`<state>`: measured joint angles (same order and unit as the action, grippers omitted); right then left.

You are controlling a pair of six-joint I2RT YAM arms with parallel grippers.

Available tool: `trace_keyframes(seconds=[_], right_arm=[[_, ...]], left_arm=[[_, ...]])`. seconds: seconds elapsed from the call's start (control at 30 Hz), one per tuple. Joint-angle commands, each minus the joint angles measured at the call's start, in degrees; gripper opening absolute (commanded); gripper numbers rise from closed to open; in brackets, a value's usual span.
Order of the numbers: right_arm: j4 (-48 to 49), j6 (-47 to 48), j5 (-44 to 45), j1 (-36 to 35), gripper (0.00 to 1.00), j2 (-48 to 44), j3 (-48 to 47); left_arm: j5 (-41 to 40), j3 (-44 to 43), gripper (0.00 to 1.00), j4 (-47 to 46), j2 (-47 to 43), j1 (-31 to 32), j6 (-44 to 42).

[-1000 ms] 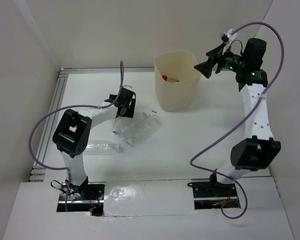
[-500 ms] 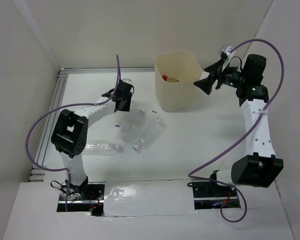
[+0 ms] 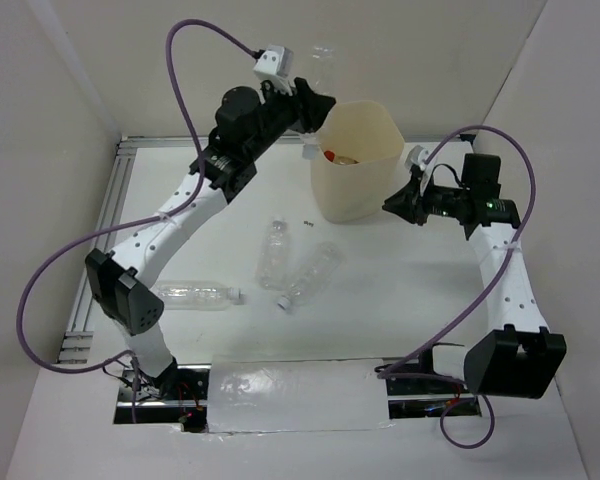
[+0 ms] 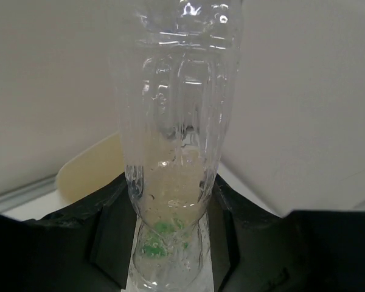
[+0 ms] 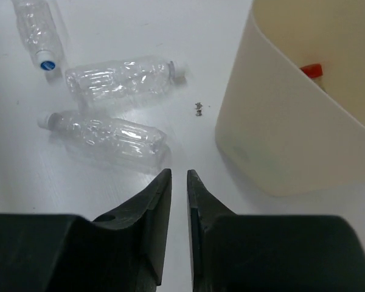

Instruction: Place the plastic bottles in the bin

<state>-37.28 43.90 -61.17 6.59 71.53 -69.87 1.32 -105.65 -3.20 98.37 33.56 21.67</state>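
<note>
The cream bin (image 3: 365, 190) stands at the back middle of the table, with a red-capped bottle (image 3: 330, 155) inside. My left gripper (image 3: 313, 98) is raised by the bin's far left corner, shut on a clear plastic bottle (image 3: 323, 62) that stands upright above the rim. The left wrist view shows this bottle (image 4: 176, 121) pinched near its lower end in my left gripper (image 4: 170, 243). My right gripper (image 3: 392, 203) hovers well above the table beside the bin's right wall. In the right wrist view it (image 5: 179, 176) holds nothing, its jaws a slim gap apart. Three clear bottles (image 3: 276, 252) (image 3: 312, 275) (image 3: 195, 295) lie on the table.
White walls enclose the table on three sides, and a metal rail (image 3: 100, 240) runs along the left edge. A tiny dark speck (image 3: 307, 222) lies in front of the bin. The right wrist view shows the bin wall (image 5: 280, 140) close on the right and bottles (image 5: 109, 139) ahead.
My left gripper closed on a bottle in the pile and lifted it up to the bin's rim. My right gripper dropped lower beside the bin and closed.
</note>
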Motion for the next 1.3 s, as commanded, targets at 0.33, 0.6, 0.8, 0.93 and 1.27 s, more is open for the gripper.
trace_keyframes(seconds=[0.33,0.6,0.8,0.93,1.27], right_arm=[[-1.5,6.2,-0.4,-1.5,0.67,-8.9,8.8],[-6.4,23.7,0.8,-5.7,0.8,-7.6,11.7],[-9.0,34.1,3.0,-12.3,0.86,-3.2,10.4],[-13.4,53.4,9.6,-18.4,0.86,1.1,12.6],[1.4,58.0,27.9,-35.1,0.87,15.8,15.8]], left_arm=[[-19.2,-23.1,0.65,-18.4,29.5,9.4,-6.5],[-17.5,-24.7,0.9,-15.7,28.6,7.4,-6.0],[-16.1,-15.5,1.0,-15.4,20.0,6.9,-6.7],[-17.9,-7.3,1.0,-4.6,4.7,6.9,-6.7],[-28.6,43.2,1.0,16.3,-29.9,4.5,11.1]])
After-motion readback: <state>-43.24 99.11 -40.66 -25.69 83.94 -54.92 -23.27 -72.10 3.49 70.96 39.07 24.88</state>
